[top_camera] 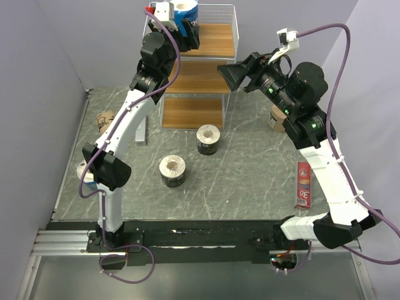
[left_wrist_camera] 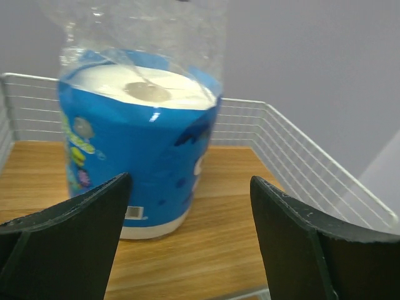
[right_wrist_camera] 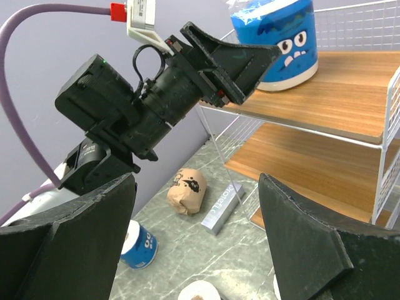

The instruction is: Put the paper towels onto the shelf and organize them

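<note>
**One blue roll up on the top tier, five down below**

So the left hand (left_wrist_camera: 187,187) is up at the top tier of the shelf (top_camera: 215,39), fingers spread apart in front of a blue-and-white roll (left_wrist_camera: 139,150); the roll stands upright on the wooden board inside the wire rail, towards the left end; can't really tell if the fingers touch the wrapper, but they're not squeezing it.

The right hand (right_wrist_camera: 197,181) hangs in the air just right of the shelf at about top-tier height, fingers wide apart, nothing in it.

Everything else sits on the surface (top_camera: 250,181):
- two black rolls, both with the hole facing up; one (top_camera: 207,139) just in front of the shelf's bottom tier, the other (top_camera: 173,170) a bit nearer and to the left
- the second blue-and-white roll (right_wrist_camera: 139,244) at the left edge, half hidden behind the left arm in the top view
- a tan roll (right_wrist_camera: 186,189) left of the shelf, with a flat grey bar (right_wrist_camera: 222,208) just beside it
- the other tan roll (top_camera: 278,117) to the right of the shelf, mostly behind the right arm
- a red packet (top_camera: 304,184) near the right edge
</note>
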{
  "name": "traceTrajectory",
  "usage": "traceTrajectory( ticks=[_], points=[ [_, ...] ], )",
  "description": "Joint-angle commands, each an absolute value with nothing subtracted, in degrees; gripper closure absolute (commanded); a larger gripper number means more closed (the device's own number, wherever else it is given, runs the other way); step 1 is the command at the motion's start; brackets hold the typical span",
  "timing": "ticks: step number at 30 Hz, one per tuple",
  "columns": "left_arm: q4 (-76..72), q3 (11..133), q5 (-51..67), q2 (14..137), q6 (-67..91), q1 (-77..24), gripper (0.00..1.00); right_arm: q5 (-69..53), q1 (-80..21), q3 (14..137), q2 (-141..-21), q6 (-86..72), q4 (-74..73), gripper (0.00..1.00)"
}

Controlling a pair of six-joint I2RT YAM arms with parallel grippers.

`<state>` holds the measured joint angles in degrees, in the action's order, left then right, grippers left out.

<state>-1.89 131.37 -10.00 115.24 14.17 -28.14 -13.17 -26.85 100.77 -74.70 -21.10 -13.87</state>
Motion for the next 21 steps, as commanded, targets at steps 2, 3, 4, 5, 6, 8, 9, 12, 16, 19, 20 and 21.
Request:
traceTrajectory(
  ticks=[2, 3, 4, 5, 6, 8, 9, 12, 16, 19, 20, 21],
  points=[
    [-1.24, 132.89, -16.78, 111.89, 10.81, -27.25, 0.18, -13.36, -26.81, 100.99, -72.33, -20.30, -14.06, 0.14],
    [-0.62, 132.80, -16.87, 111.45, 10.81, -27.07, 0.18, -13.36, -26.72, 100.99, -72.25, -20.48, -14.24, 0.14],
    [-0.18, 132.89, -16.44, 110.84, 10.81, -27.16, 0.18, -13.45, -26.81, 100.99, -71.81, -20.48, -14.59, 0.15],
    [1.48, 132.89, -16.00, 109.18, 11.07, -27.16, 0.18, -13.53, -26.81, 100.90, -71.63, -20.48, -14.85, 0.15],
    [3.67, 132.54, -15.56, 108.03, 11.77, -27.16, 0.18, -13.45, -26.72, 100.55, -71.37, -20.65, -15.20, 0.15],
    [6.05, 129.91, -14.16, 103.39, 13.09, -27.16, 0.17, -13.36, -26.72, 100.20, -70.40, -20.31, -16.78, 0.15],
    [8.07, 128.51, -13.72, 101.36, 14.23, -27.16, 0.16, -13.27, -26.72, 99.33, -69.97, -19.87, -17.31, 0.15],
    [12.56, 121.40, -13.88, 92.48, 17.48, -27.16, 0.12, -11.52, -26.81, 96.08, -67.42, -19.43, -20.38, 0.15],
    [22.20, 107.54, -20.19, 80.79, 22.14, -27.07, 0.02, -8.97, -26.81, 88.61, -61.28, -18.99, -22.23, 0.15],
    [28.36, 97.78, -24.34, 72.79, 26.01, -26.11, 0.01, -8.35, -26.81, 82.90, -56.89, -18.81, -23.03, 0.15],
    [29.78, 95.47, -25.65, 69.55, 26.89, -25.15, 0.03, -8.35, -26.72, 80.36, -55.91, -18.72, -23.11, 0.15],
    [31.36, 93.27, -26.10, 68.22, 29.16, -24.44, 0.03, -8.18, -26.72, 79.20, -54.07, -18.81, -23.29, 0.15]
  ],
)
